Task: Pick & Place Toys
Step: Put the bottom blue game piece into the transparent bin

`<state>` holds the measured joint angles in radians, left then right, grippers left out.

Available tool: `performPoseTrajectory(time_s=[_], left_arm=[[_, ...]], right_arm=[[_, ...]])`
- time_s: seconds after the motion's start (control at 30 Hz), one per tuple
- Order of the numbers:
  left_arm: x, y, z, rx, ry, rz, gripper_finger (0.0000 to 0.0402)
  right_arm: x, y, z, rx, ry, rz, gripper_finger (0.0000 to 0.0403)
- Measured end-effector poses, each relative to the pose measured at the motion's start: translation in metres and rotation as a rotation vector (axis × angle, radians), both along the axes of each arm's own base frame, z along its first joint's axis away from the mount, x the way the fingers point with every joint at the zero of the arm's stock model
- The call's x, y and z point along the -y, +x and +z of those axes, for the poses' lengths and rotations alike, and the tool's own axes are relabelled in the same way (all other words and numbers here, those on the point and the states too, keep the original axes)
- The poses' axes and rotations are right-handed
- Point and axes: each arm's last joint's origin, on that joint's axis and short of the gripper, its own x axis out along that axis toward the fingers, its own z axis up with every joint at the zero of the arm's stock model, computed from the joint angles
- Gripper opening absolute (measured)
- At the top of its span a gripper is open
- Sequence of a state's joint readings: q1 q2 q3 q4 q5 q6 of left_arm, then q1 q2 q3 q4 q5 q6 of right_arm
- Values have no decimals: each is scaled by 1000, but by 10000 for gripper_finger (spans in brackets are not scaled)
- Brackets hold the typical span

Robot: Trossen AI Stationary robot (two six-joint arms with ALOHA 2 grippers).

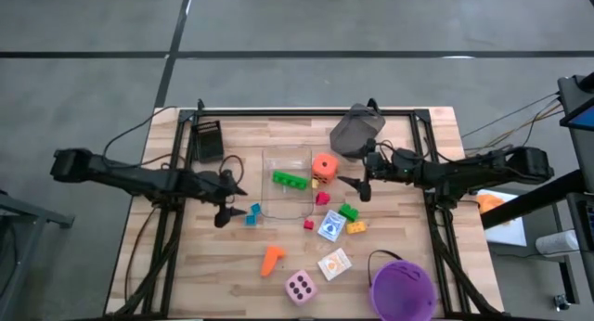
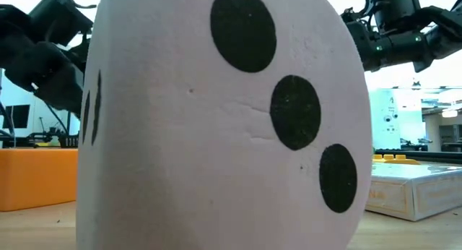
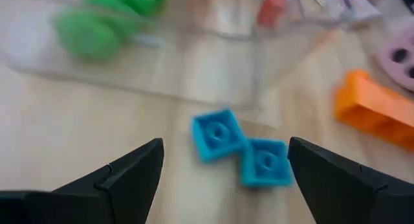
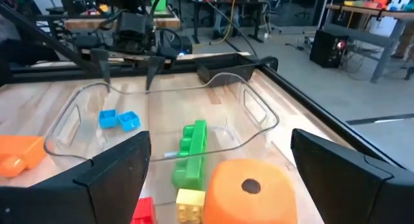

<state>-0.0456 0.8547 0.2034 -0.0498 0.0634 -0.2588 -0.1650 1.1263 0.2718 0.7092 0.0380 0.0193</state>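
Risk of a clipped grasp: left gripper (image 3: 223, 179) spread wide, hovering over 2 touching teal bricks (image 3: 239, 149) on table (image 1: 213, 265) just beside clear tray (image 1: 269, 186); could nudge both together. Right gripper (image 1: 364, 184) wide open, empty, near orange die (image 1: 324, 165).

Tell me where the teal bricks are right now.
In the high view the teal bricks lie on the wood just outside the clear tray's lower-left corner, directly ahead of the open left gripper, with the orange peg nearby.

Beside teal bricks (image 1: 251, 213): bare wood toward left gripper (image 1: 223, 201).
Other side: clear tray (image 1: 278, 212) wall blocks.
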Motion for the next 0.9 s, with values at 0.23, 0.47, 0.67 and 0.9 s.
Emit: performPoseTrajectory(time_s=[0.23,0.47,0.67,0.9], left_arm=[[17,7,-3,-94,-120,-71,335],[30,11,-4,-113,-47,-13,335],[35,15,-10,-152,-32,18,335],[40,29,-14,-203,-6,18,335]], right_arm=[[0,2,-7,-40,7,0,368],[1,5,-14,-75,15,-1,368],[1,5,-12,-59,13,-1,368],[1,4,-11,-56,12,-7,368]])
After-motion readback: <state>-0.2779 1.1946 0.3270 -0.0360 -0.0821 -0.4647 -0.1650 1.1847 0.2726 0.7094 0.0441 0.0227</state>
